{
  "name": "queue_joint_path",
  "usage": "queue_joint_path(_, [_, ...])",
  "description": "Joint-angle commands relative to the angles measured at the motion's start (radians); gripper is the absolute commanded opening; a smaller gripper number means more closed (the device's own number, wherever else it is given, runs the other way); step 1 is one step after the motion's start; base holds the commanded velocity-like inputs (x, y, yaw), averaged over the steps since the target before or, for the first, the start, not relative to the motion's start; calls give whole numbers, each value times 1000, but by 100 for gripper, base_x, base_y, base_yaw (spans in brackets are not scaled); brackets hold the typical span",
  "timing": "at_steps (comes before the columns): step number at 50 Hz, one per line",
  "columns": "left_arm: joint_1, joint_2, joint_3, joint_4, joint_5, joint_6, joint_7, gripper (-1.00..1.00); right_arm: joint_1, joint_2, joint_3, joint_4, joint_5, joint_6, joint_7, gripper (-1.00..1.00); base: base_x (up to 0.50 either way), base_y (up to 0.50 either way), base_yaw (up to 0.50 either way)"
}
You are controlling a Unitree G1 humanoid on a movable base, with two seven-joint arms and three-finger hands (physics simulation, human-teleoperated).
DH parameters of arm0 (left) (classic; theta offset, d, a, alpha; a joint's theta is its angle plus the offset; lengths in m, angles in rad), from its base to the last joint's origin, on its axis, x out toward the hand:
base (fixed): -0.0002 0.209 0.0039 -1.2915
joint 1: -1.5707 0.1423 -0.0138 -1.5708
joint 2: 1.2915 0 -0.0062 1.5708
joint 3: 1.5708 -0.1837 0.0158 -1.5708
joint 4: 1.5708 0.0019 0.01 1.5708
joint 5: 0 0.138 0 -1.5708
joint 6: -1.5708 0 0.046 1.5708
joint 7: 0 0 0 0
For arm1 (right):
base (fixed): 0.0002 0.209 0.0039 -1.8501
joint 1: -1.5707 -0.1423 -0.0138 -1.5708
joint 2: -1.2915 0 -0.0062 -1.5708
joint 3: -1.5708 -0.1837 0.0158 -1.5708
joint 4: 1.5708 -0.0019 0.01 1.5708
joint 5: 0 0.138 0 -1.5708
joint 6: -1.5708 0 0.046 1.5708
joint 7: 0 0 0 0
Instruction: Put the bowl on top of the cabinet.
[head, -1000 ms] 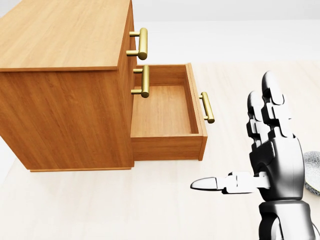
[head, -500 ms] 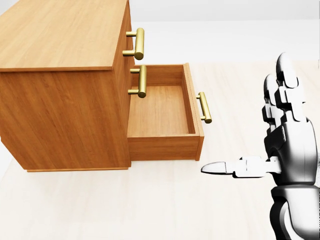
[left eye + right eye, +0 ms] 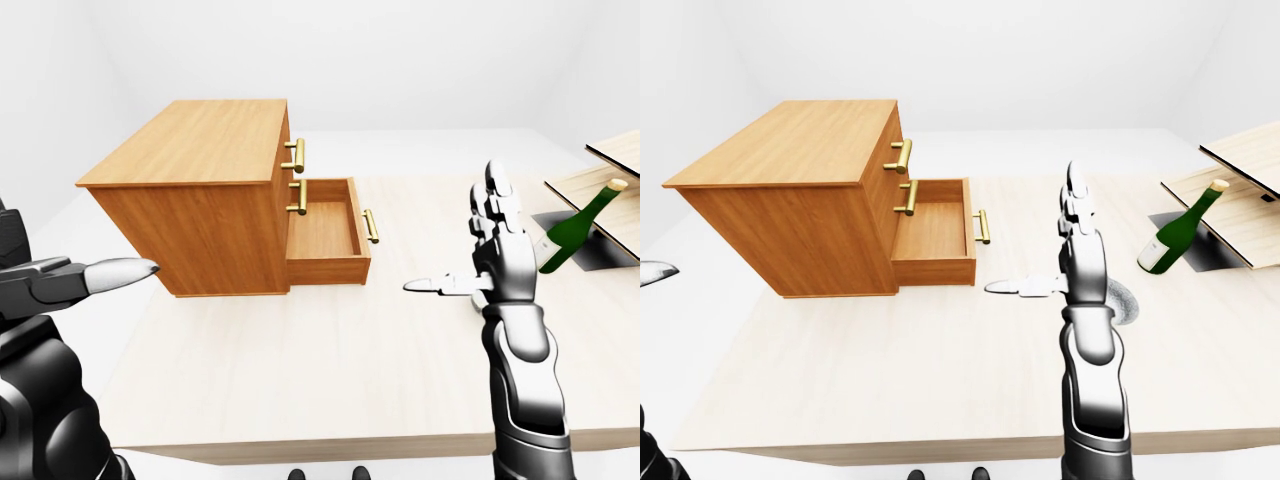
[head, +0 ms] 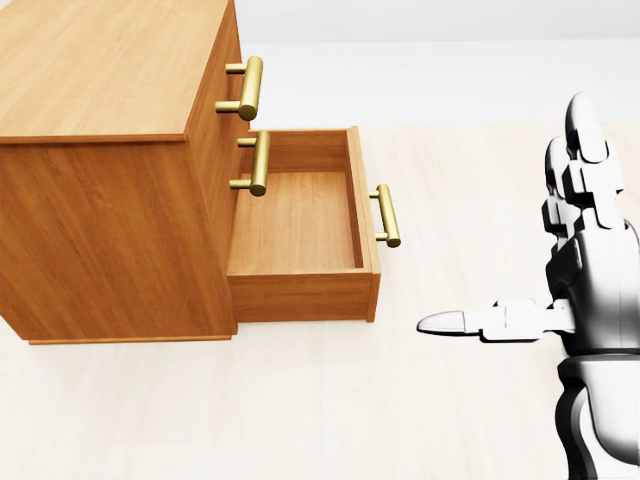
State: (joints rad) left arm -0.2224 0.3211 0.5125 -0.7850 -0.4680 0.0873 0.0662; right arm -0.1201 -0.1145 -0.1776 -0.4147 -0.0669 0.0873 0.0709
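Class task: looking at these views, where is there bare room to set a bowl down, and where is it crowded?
Free: the cabinet top, the open drawer, and the table below them. Crowded: the right side, around the right robot hand and bottle.

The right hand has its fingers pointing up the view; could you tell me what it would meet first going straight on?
Probably nothing: beyond the right hand only bare table shows, though depth is uncertain.

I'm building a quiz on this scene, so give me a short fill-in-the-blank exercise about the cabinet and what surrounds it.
1. The cabinet's lowest drawer stands ____.
2. The handles on the drawers are coloured ____.
3. In the right-eye view, the green bottle leans at the table's ____ side.
4. The right hand holds ____; its fingers are spread.

Missing words: open; gold; right; nothing
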Motion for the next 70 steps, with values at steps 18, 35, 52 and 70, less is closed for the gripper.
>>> queue_joint_path(18, [0,4,5,-7,-7,0,4,100,-81,-116,-80,147,-200,0,33,100,0,0,0])
queue_joint_path(35, [-4,11,15,-6,-22,0,10,100,-89,-164,-104,172,-365,0,64,100,0,0,0])
queue_joint_path(52, [0,14,15,-7,-26,0,14,100,-25,-225,-208,267,-428,0,88,100,0,0,0])
queue_joint_path(70, [2,8,5,-3,-8,0,6,100,24,-242,-261,274,-483,-31,119,100,0,0,0])
